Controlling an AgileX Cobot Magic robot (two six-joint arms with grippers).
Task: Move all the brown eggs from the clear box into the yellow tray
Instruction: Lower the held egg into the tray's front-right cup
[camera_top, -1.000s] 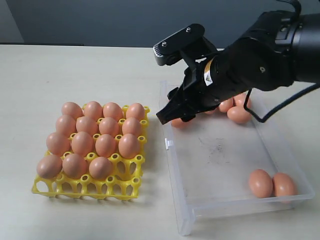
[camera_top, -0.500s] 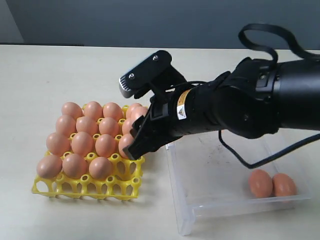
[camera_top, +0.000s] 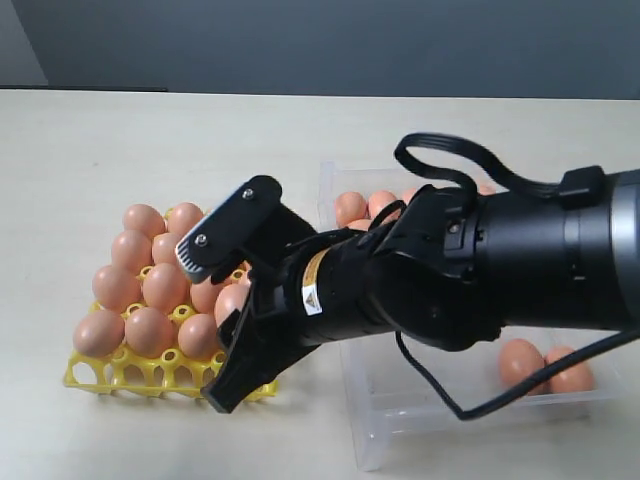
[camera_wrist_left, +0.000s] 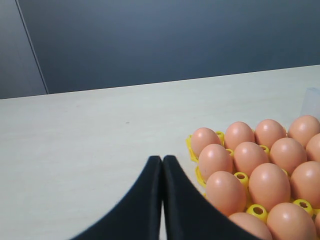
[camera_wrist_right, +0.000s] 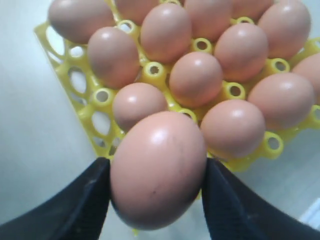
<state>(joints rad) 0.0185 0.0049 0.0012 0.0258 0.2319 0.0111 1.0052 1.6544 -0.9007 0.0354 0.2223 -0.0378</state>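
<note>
Smooth, matte orange-brown oval eggs (camera_top: 160, 287) fill most cups of the bright yellow plastic lattice tray (camera_top: 100, 378) on the pale table (camera_top: 100, 150). A few more lie in the shallow transparent plastic box (camera_top: 400, 420) just beside it, two at its near right corner and some at the far end, partly hidden by the arm. The right gripper (camera_wrist_right: 156, 165) is clamped on one egg (camera_wrist_right: 157, 195) above the tray's near right corner, and the left gripper (camera_wrist_left: 162, 161), its black fingers pressed together, hangs over the table near the tray.
</note>
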